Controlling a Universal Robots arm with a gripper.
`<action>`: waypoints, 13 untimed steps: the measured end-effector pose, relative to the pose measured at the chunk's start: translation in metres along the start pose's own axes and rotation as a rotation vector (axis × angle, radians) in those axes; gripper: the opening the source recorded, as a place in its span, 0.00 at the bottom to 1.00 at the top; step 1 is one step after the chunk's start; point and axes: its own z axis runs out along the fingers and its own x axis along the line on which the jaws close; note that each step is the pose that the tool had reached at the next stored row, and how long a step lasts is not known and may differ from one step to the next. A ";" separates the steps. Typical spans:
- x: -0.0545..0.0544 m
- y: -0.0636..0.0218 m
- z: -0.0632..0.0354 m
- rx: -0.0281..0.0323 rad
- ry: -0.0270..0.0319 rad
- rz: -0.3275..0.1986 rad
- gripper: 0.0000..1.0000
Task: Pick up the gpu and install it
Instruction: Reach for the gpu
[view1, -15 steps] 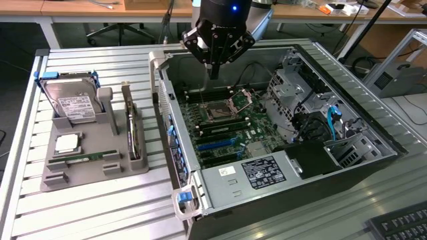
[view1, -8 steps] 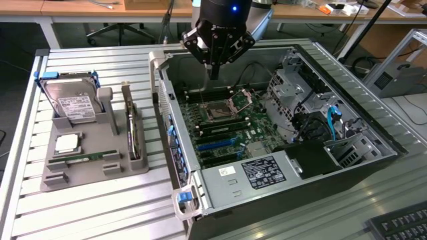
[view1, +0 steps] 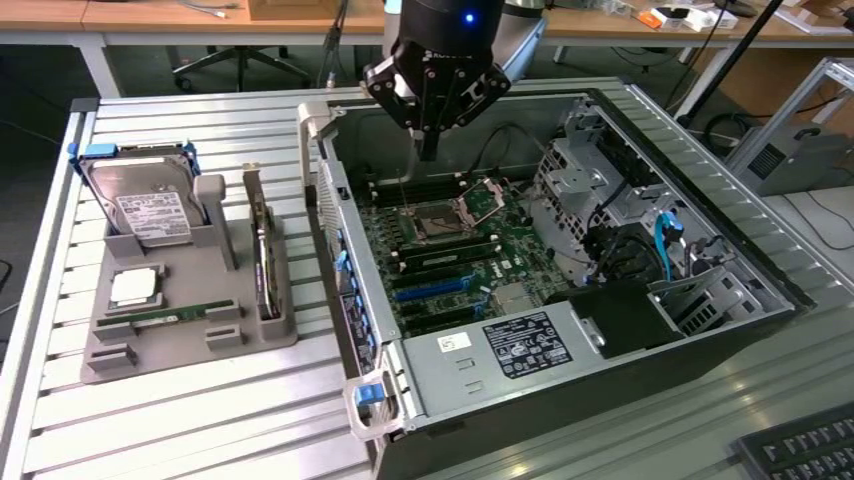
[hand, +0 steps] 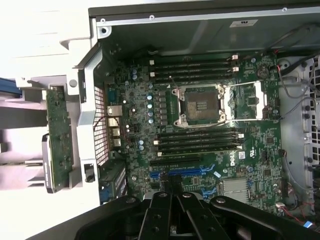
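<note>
Black gripper (view1: 427, 150), fingers pinched together and empty, hangs over the open grey metal case's (view1: 328, 200) green Dell-marked motherboard (hand: 250, 145); the green-and-black gpu (view1: 264, 255) stands edge-on in a grey holder (view1: 174, 345).

We saw an open case (view1: 350, 300) lying on a slatted table (view1: 187, 420), its motherboard (view1: 441, 255) showing an open socket (view1: 438, 222). On the exterior view's left sat a grey holder (view1: 174, 340) with a hard drive (view1: 150, 210) upright, and a chip (view1: 134, 287) and memory stick (view1: 180, 315) lying flat. A keyboard (view1: 807, 450) lay near the case.
</note>
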 end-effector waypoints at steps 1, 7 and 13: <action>0.000 -0.0005 0.0000 0.0000 0.0001 0.000 0.11; 0.000 -0.0019 -0.0001 -0.0001 0.0000 0.000 0.11; 0.001 -0.0027 -0.0001 -0.0001 0.0000 0.000 0.11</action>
